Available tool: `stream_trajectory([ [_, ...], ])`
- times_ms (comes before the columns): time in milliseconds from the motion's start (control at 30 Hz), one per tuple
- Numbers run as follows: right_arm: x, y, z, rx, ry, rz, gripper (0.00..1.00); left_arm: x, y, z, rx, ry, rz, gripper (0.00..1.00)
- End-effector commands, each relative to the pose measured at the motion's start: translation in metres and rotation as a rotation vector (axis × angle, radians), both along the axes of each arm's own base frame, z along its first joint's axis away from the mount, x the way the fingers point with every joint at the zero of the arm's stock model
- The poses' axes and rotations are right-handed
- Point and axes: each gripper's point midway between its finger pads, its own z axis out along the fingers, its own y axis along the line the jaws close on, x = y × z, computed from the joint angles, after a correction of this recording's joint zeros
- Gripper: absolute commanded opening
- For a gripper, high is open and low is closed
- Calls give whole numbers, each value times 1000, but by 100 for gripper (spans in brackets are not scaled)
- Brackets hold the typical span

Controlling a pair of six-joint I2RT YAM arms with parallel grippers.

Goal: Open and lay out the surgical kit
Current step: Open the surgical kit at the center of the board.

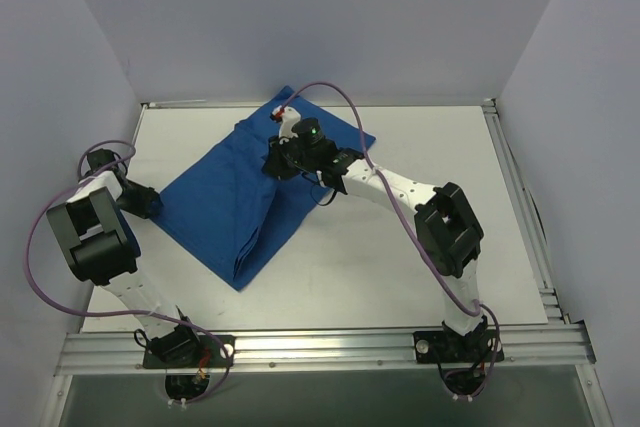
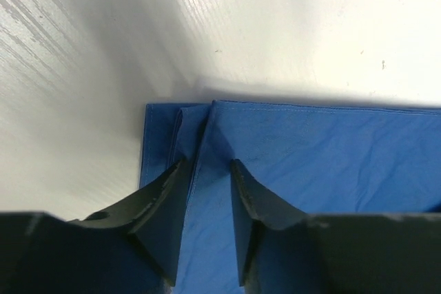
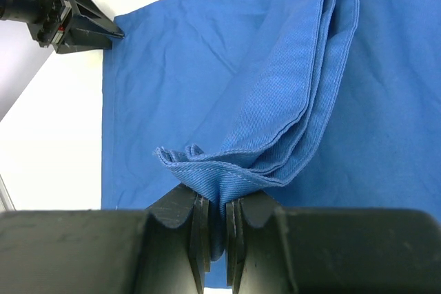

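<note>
Two-armed unfolding in hand: right tool pressed together on a bunched flap of the blue wrap just ahead of it, left tool spread astride a corner fold beneath; next, close left, draw flaps apart.

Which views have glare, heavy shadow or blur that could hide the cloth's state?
Left wrist: the table glares white, a grey shadow lies on it along the blue cloth's far edge, and the left end effector looks slightly soft. Right wrist: weave sharp, evenly lit. Top external: even light, only faint shadows, nothing blurred.
</note>
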Motion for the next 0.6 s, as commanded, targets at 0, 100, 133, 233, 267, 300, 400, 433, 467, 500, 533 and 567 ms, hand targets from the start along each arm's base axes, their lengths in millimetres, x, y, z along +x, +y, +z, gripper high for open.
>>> stream_trajectory([
  [0,-2,18,40,84,-67,32,0,14,16,6,34,-49,24,38],
  [100,-3,19,38,73,-69,33,0,14,15,8,32,-55,20,29],
  [133,-4,21,36,68,-68,36,0,16,13,11,30,-66,15,27],
  [233,-3,24,31,52,-56,38,0,20,9,19,35,-86,1,17],
  [267,-2,25,30,45,-53,37,0,20,6,21,38,-85,-10,14],
  [300,-3,26,25,36,-43,40,0,22,6,25,42,-93,-15,10],
  [400,0,32,25,40,-47,43,0,26,1,37,53,-117,-39,2],
  [433,4,36,33,54,-59,46,0,29,-1,44,58,-131,-49,2],
  [467,5,39,34,56,-60,49,0,29,-3,47,62,-129,-60,2],
  [500,6,42,26,45,-48,55,0,31,-8,52,70,-138,-78,2],
  [533,8,46,26,48,-49,61,0,32,-9,58,82,-148,-86,2],
  [567,12,53,39,70,-69,65,0,34,-11,63,93,-154,-99,2],
])
